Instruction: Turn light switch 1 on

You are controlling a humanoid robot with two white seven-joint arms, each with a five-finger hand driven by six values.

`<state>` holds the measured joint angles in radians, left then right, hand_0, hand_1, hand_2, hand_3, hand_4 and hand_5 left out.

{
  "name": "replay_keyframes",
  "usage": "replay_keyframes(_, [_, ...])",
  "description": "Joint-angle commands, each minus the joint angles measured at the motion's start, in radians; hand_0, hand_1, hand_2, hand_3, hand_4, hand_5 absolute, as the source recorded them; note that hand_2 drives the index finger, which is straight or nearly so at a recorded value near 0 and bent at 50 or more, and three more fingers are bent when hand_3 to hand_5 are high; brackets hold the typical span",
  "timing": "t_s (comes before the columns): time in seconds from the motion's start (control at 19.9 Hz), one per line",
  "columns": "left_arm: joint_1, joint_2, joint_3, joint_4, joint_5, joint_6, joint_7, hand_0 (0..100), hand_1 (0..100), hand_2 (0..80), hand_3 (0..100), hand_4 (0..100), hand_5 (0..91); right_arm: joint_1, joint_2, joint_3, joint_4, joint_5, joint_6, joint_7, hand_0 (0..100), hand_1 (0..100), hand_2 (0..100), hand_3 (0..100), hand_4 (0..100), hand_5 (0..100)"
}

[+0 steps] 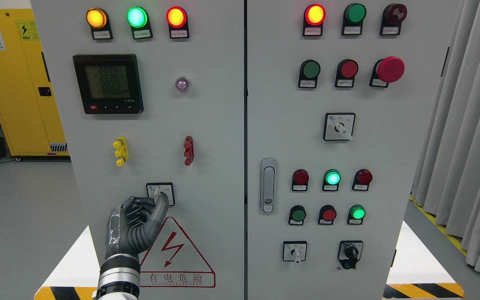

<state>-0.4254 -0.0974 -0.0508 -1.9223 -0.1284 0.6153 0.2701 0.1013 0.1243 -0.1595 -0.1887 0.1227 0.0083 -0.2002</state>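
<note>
A smooth grey steel cabinet (206, 125) is filling the view, a glossy yellow locker (19, 83) and pleated curtains (473, 146) flanking it. The left hand (138, 227) is touching the small square rotary switch (161, 193) low on the left door, a fingertip against its knob.

Bare panel is lying open left of the rotary switch (160, 193), while the left hand (133, 227) is crowding it from below (fingertip touching the knob). Above, the yellow handle (120, 151) and red handle (188, 150) are jutting out, with clear panel running between them.
</note>
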Motion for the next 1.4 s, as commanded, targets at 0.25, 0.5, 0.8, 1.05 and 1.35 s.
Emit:
replay_keyframes(0.25, [-0.009,-0.001,-0.001,0.011,-0.003,0.006,-0.002,36,65,57.6,96,92,88.3,0.0,0.0,0.0,0.0,0.0,-0.001,0.001,0,50,4,0,0,0])
replay_keyframes(0.5, [-0.012,-0.001,-0.003,0.011,-0.003,0.004,-0.002,37,65,57.7,96,92,88.3,0.0,0.0,0.0,0.0,0.0,-0.001,0.001,0,50,4,0,0,0])
replay_keyframes(0.8, [-0.012,-0.001,-0.003,0.011,-0.003,0.004,-0.002,30,64,58.0,96,92,88.3,0.0,0.0,0.0,0.0,0.0,-0.001,-0.001,0,50,4,0,0,0])
replay_keyframes(1.05, [-0.012,-0.001,-0.003,0.012,-0.003,0.004,-0.002,32,61,58.1,96,92,88.3,0.0,0.0,0.0,0.0,0.0,-0.001,0.001,0,50,4,0,0,0])
replay_keyframes(1.35, [-0.015,-0.002,-0.003,0.012,-0.002,0.004,-0.002,40,61,58.2,96,92,88.3,0.0,0.0,0.0,0.0,0.0,-0.001,0.001,0,50,4,0,0,0])
